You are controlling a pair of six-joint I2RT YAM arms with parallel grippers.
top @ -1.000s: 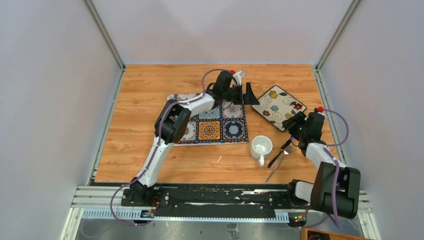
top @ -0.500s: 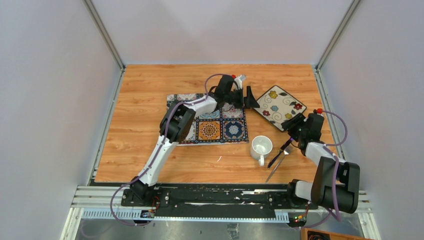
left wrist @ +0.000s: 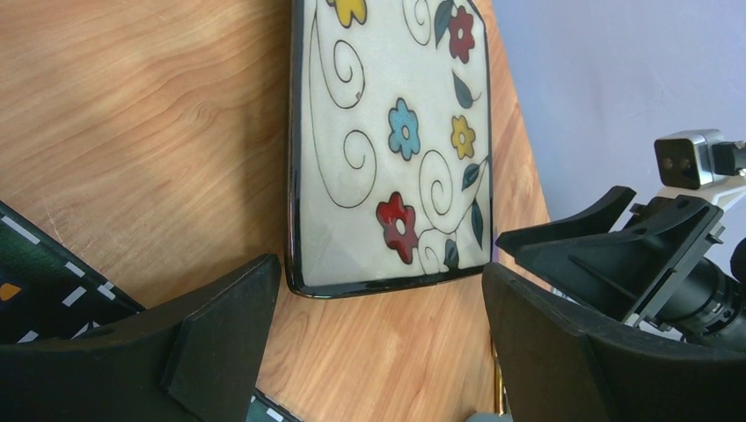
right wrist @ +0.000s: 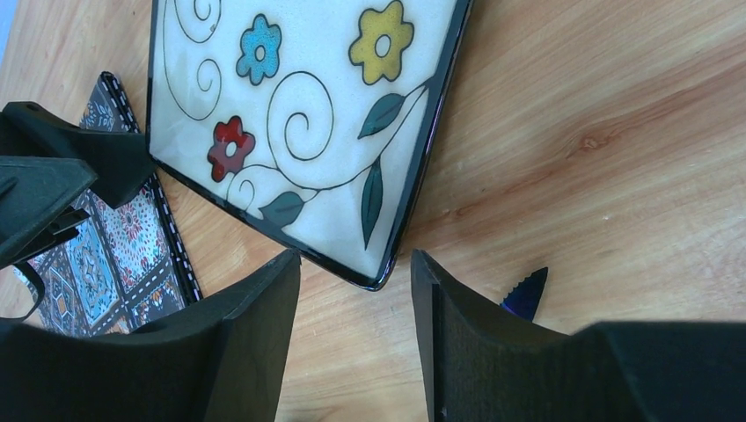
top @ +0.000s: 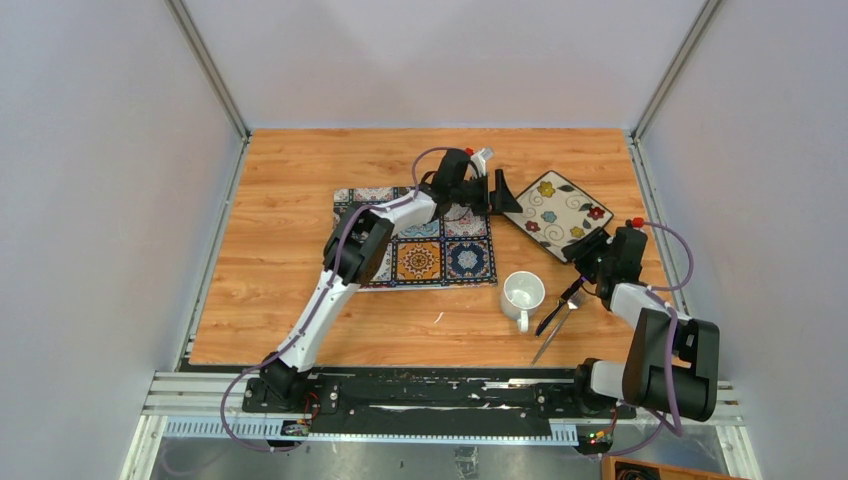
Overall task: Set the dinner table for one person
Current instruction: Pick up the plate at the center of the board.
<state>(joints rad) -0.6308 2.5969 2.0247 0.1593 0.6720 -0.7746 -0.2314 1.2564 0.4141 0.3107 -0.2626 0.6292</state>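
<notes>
The dinner table (top: 290, 180) is light wood planks. A square white plate (top: 558, 213) with painted flowers lies on it at the right rear. My left gripper (top: 502, 190) is open at the plate's left corner, its jaws either side of the plate's near edge (left wrist: 387, 286) in the left wrist view. My right gripper (top: 588, 250) is open at the plate's near right corner, which sits between its fingertips (right wrist: 290, 264) in the right wrist view. Both grippers are empty.
A colourful tile-patterned placemat (top: 415, 240) lies left of the plate, under the left arm. A white mug (top: 522, 292) stands in front of the plate. A fork (top: 560, 322) and a dark knife (top: 555, 305) lie beside the mug; the knife's serrated tip (right wrist: 528, 294) shows by my right finger.
My left gripper has edged slightly right toward the plate's left corner. My right gripper has hardly moved. Both stay open.
</notes>
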